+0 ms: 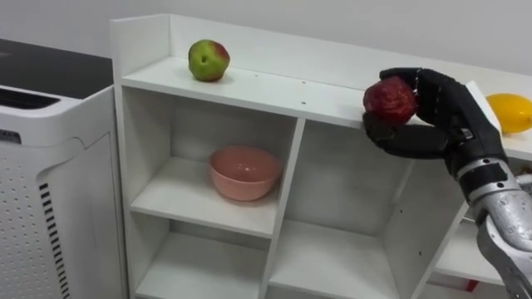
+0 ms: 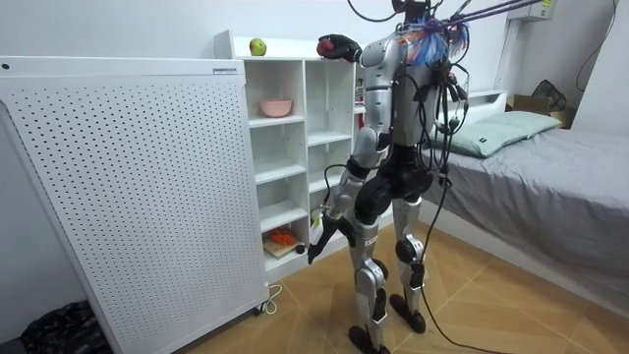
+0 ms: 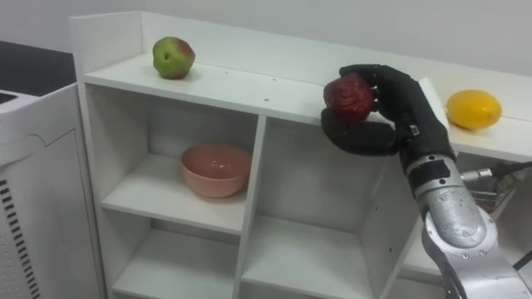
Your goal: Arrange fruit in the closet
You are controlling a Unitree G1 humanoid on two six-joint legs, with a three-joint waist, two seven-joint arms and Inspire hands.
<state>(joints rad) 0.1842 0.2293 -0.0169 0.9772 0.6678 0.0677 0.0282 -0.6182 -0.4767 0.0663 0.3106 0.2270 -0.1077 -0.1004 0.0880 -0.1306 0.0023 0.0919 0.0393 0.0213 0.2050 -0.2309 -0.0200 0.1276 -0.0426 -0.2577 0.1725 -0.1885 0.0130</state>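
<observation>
Before white closet (image 1: 266, 88): wrinkled dark-red fruit (image 1: 389, 100)

Top shelf (image 1: 274, 90) open mid-span
Bare board is flanked by green apple (image 1: 208, 60) and yellow fruit (image 1: 509, 112); one compartment (image 1: 170, 195) is taken by a bowl (image 1: 244, 172).

No words, numbers, labels or signs can be read anywhere: none on the white closet (image 1: 249, 87), and only a small blue-lettered label, too small to read, on the white perforated unit (image 1: 50, 191) standing at nine o'clock of it.
</observation>
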